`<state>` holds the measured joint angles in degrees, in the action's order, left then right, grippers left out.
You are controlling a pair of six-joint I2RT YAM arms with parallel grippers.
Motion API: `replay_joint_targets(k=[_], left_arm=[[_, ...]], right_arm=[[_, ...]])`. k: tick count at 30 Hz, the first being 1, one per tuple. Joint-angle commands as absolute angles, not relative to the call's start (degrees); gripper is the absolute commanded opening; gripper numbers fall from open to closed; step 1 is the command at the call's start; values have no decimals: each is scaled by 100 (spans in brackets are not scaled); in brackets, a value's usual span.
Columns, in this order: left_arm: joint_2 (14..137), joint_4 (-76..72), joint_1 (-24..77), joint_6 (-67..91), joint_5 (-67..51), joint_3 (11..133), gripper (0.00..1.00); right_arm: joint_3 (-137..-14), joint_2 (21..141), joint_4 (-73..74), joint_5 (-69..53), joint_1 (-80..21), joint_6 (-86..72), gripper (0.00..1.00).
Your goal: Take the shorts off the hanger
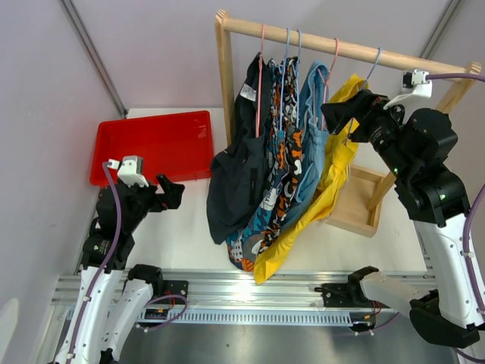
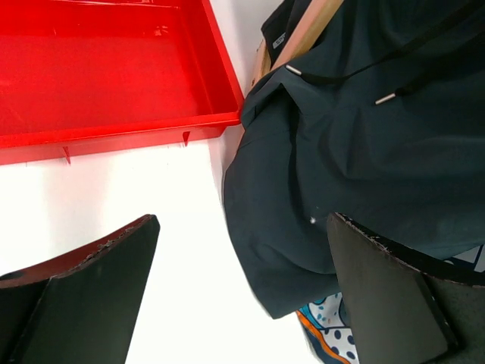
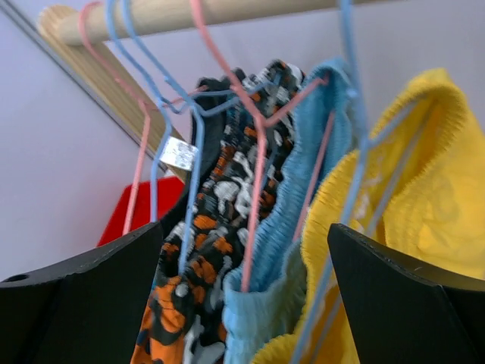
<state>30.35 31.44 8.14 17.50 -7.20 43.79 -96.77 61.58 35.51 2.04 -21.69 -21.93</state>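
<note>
Several shorts hang on wire hangers from a wooden rail [image 1: 318, 42]: black shorts [image 1: 235, 178] with a white label at the left, two patterned ones [image 1: 282, 163], plain blue shorts [image 1: 312, 133], and yellow shorts [image 1: 326, 197] at the right. My right gripper [image 1: 341, 114] is open, raised at the yellow shorts just under the rail; in the right wrist view the blue [image 3: 292, 227] and yellow shorts [image 3: 409, 212] show between its fingers. My left gripper [image 1: 173, 189] is open and well above the table, left of the black shorts [image 2: 348, 159], apart from them.
A red tray [image 1: 151, 144] lies on the white table at the back left. The rack's wooden post [image 1: 224, 76] and its wooden base [image 1: 356, 201] stand near the shorts. The shorts' hems reach down near the table's front edge.
</note>
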Motion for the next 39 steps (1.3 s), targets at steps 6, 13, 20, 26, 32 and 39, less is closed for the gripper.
replay_joint_targets(k=[6,13,20,26,32,39], left_arm=[[2979,3059,844,1731,-791,4403,99],[2971,3059,861,1731,-817,4386,99],[2962,3059,870,1731,-800,4377,99],[3015,3067,888,1731,-800,4386,99],[2997,3059,888,1740,-800,4377,99],[2988,3067,888,1731,-774,4377,99]], right_arm=[[-9351,6011,2785,1195,-3084,-1609,99],[-9799,6319,2909,2609,-3718,-1161,99],[-9861,6328,2856,3400,-3779,-1019,100],[-9896,5960,2813,3428,-3779,-1178,99],[-9738,5897,2873,3717,-3771,-985,96],[-9685,6380,3208,3262,-3367,-1116,85]])
